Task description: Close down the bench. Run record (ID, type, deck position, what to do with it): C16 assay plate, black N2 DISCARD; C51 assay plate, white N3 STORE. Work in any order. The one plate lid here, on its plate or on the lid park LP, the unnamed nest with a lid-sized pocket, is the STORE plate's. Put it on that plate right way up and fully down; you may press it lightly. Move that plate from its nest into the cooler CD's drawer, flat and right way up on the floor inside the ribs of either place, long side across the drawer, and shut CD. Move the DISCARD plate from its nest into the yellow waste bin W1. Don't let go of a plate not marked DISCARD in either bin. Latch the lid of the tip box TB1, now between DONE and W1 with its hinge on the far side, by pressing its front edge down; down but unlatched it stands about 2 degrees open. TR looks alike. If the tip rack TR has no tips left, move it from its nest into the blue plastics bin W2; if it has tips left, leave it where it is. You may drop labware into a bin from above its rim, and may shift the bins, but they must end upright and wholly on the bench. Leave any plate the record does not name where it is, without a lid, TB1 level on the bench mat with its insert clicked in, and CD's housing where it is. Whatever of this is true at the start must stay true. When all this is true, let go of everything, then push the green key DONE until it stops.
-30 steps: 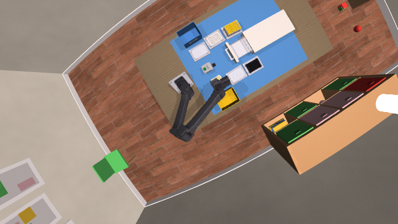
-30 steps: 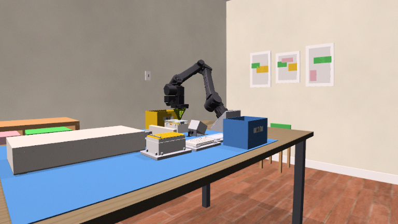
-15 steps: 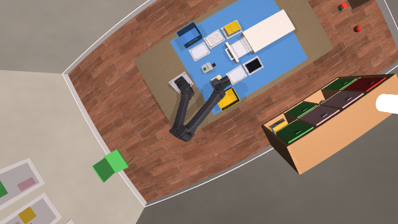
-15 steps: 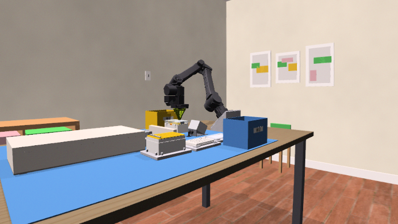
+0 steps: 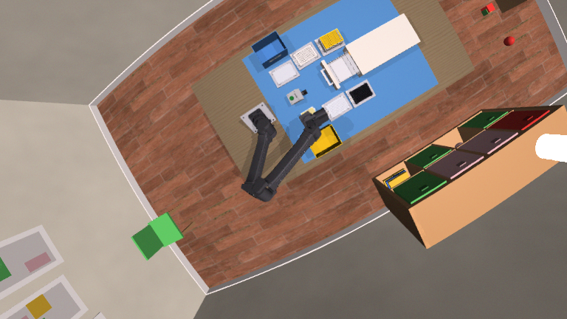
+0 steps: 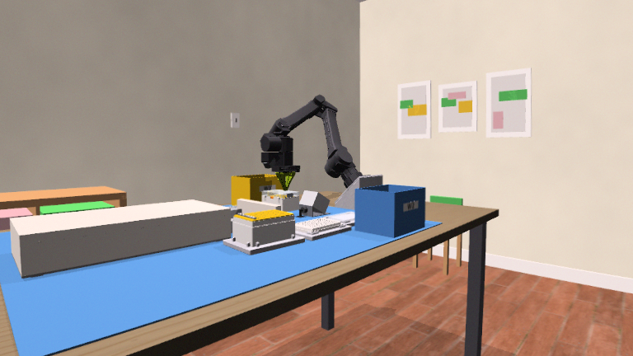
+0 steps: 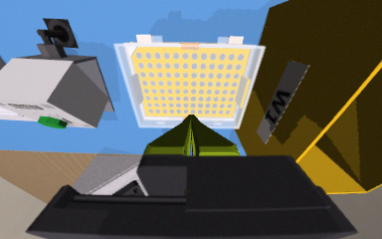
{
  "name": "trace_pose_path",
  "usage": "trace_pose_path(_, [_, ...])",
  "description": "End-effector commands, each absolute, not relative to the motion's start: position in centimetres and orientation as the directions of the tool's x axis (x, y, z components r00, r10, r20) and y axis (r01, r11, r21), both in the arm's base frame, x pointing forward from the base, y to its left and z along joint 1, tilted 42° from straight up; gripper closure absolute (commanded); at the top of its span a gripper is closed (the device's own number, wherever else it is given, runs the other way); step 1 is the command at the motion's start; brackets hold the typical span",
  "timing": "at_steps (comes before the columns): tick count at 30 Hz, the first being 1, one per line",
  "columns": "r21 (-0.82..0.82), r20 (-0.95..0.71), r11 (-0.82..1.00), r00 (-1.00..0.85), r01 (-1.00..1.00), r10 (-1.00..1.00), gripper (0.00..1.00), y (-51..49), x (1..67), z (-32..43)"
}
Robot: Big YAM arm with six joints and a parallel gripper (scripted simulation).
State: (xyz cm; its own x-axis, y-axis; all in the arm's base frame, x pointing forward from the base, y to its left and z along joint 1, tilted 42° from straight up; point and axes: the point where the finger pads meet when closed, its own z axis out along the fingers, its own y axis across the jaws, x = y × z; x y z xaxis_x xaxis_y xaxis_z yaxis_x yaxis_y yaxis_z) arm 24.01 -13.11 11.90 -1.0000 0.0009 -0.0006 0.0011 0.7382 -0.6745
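Observation:
The tip box TB1 [image 7: 189, 80] [image 6: 278, 198] has a clear lid over a yellow insert with holes and stands between the grey DONE key box [image 7: 50, 90] [image 5: 295, 97] and the yellow bin W1 [image 7: 318, 100] [image 5: 328, 142]. In the top view the wrist mostly covers it. My gripper [image 7: 191, 119] [image 6: 285, 187] is shut and empty, pointing straight down with its tips at the middle of the box's front edge. I cannot tell whether they touch. The white plate [image 5: 336, 106] and the black plate [image 5: 360, 93] sit in their nests beyond the box.
The cooler CD [image 5: 382, 42] [image 6: 116, 231] has its drawer [image 5: 340, 71] pulled out. The blue bin W2 [image 5: 269, 50] [image 6: 389, 209], the tip rack TR [image 5: 331, 40] [image 6: 264, 226], another white plate [image 5: 305, 55] and the lid park nest [image 5: 284, 73] stand on the far side.

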Motion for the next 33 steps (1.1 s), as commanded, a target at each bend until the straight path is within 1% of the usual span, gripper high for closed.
trace_pose_path(1, [-0.674, -0.006, 0.738, -1.0, 0.018, 0.019, 1.0, -14.0, 24.1, 10.8])
trace_pose_path(12, [-0.674, -0.006, 0.738, -1.0, 0.018, 0.019, 1.0, -14.0, 24.1, 10.8])
trace_pose_path(16, [-0.675, -0.02, 0.737, -0.999, 0.039, 0.035, 1.0, -13.4, 24.1, 11.4])
trace_pose_path(17, [-0.675, -0.011, 0.738, -1.0, 0.014, 0.01, 1.0, -12.7, 24.5, 11.9])
trace_pose_path(19, [-0.673, -0.041, 0.739, -0.999, 0.033, 0.008, 1.0, -12.4, 25.6, 13.3])
trace_pose_path(33, [-0.671, -0.062, 0.74, -0.998, 0.047, 0.008, 1.0, -10.7, 25.6, 15.6])
